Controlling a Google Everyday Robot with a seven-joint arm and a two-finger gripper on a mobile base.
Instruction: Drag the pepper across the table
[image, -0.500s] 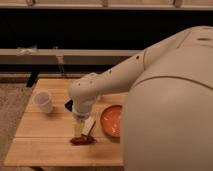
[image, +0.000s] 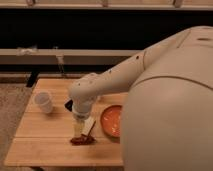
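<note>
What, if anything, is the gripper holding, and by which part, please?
Cannot be told: the gripper sits right over the pepper on the table.

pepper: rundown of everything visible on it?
The pepper is small, dark red and elongated, and looks whole. No stem can be made out. It lies flat on the wooden table near the front edge, its long axis running roughly left to right. The gripper is directly above; whether it has hold of the pepper cannot be told. An orange plate sits close on its right in the picture, apart from it.
</note>
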